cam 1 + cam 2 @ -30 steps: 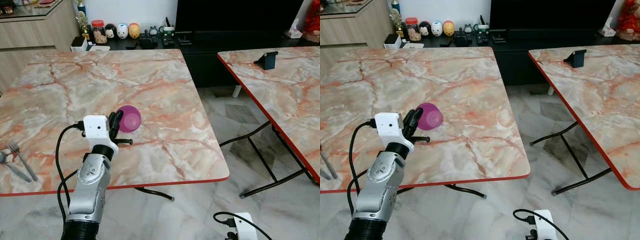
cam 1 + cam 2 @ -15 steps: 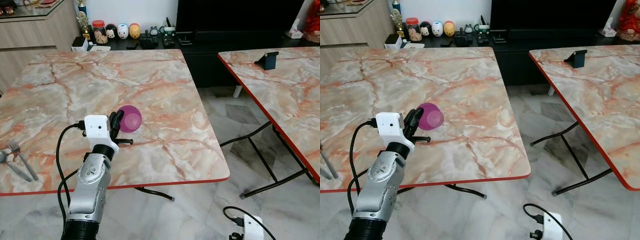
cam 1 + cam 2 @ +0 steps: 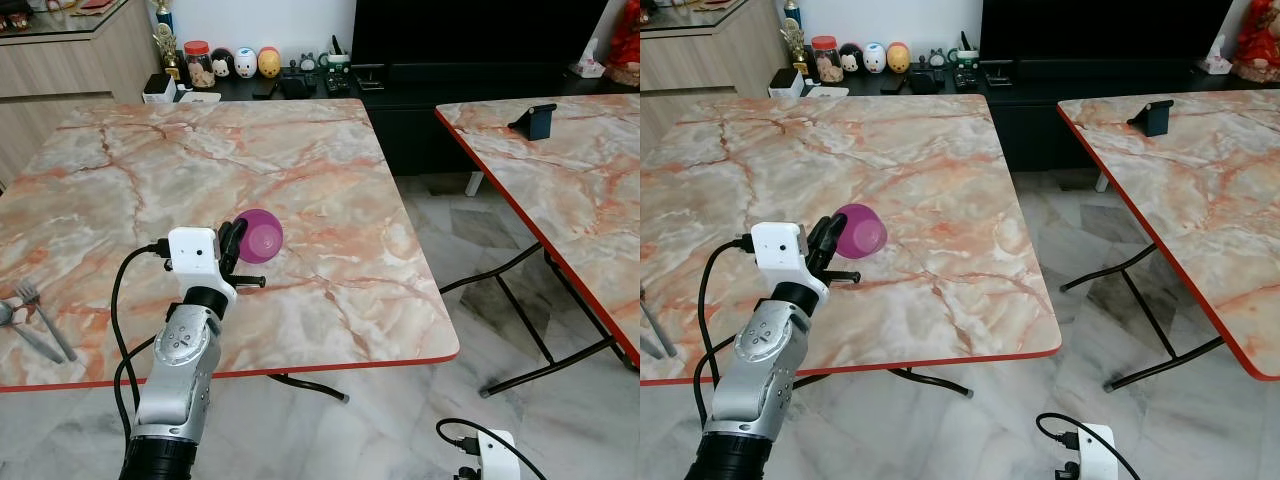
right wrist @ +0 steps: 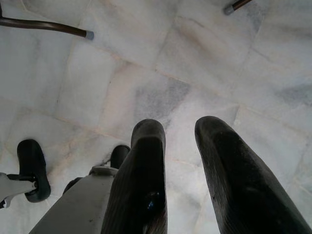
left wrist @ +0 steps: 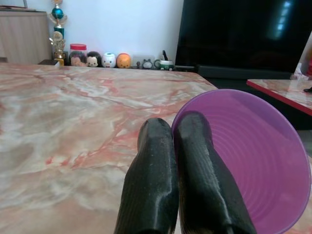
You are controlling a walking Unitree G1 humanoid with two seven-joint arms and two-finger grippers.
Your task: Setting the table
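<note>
A purple plastic bowl (image 3: 262,235) is tipped on its side just over the marble table (image 3: 300,140), towards its near edge. My left gripper (image 3: 234,243) is shut on the bowl's rim. In the left wrist view the two black fingers (image 5: 156,165) press together at the rim of the purple bowl (image 5: 253,161), one inside and one outside. A fork and a spoon (image 3: 38,322) lie at the table's near left edge. My right gripper (image 4: 179,127) hangs open over the tiled floor, its white wrist (image 3: 492,455) low beside the table.
A second marble table (image 3: 570,190) stands to the right with a small phone stand (image 3: 538,120) on it; a strip of floor (image 3: 470,270) separates the two. A black TV cabinet with figurines and a jar (image 3: 240,62) lines the back wall.
The left gripper and bowl have barely moved. The right wrist has swayed slightly well above the floor.
</note>
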